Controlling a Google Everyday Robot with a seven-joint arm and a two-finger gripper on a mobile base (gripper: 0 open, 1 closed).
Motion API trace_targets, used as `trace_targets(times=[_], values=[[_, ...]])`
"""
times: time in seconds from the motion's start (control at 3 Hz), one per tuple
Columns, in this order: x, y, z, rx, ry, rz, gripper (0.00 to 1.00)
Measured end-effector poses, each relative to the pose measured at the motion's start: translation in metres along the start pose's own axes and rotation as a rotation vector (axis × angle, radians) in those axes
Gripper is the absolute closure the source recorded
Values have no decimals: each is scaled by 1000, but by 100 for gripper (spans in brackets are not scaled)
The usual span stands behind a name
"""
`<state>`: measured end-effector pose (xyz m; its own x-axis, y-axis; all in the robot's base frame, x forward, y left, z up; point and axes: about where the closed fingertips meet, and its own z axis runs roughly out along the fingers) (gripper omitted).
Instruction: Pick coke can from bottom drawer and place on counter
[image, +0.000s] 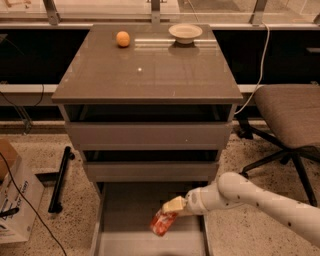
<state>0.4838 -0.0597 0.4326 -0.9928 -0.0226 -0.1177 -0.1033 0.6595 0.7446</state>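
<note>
The coke can (161, 223), red and tilted, hangs over the open bottom drawer (128, 206), right of its middle. My gripper (170, 211) reaches in from the right on a white arm, with its cream fingers (174, 204) shut on the can's top end. The can's lower end is well above the drawer floor. The counter (150, 75) is the glossy grey-brown top of the cabinet, well above the gripper.
An orange ball (123, 38) and a white bowl (185, 33) sit at the back of the counter. The two upper drawers are slightly open. An office chair (292, 115) stands to the right. A cardboard box (15, 200) and a black bar (60, 177) lie on the left floor.
</note>
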Motion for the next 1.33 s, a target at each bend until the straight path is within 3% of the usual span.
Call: trace_targets(times=[0.33,1.0,1.33], values=[[-14,19,-53,-13,-55,-120,100],[-21,73,-144,26,-202,-352,100],[-28,100,-173,66,-291,-502,100]])
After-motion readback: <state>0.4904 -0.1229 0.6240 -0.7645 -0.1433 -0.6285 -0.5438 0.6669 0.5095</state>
